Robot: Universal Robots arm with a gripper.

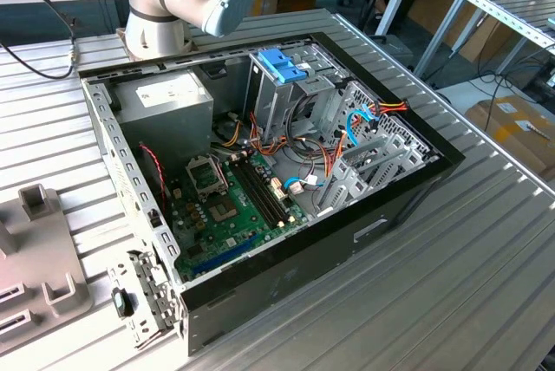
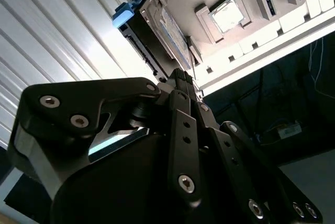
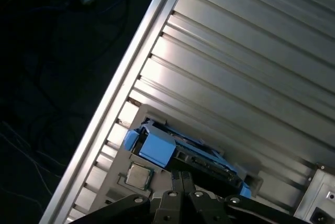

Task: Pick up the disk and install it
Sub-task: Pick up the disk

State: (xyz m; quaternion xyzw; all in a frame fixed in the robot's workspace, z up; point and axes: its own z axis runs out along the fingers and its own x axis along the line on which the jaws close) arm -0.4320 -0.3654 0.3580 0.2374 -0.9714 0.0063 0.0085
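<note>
Grey metal disk (image 2: 159, 30) in light-blue rails, just ahead of the black fingers (image 2: 182, 84)
Its long axis slants across their line (fingers pressed together, holding nothing).

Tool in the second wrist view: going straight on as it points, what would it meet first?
Probably the grey metal disk with light-blue plastic rails, just ahead of the tool; depth is unclear.

Ribbed metal table (image 1: 486, 258) carries open computer case (image 1: 286, 284), grey fixture tray (image 1: 35, 250), arm base (image 1: 156, 37).
</note>
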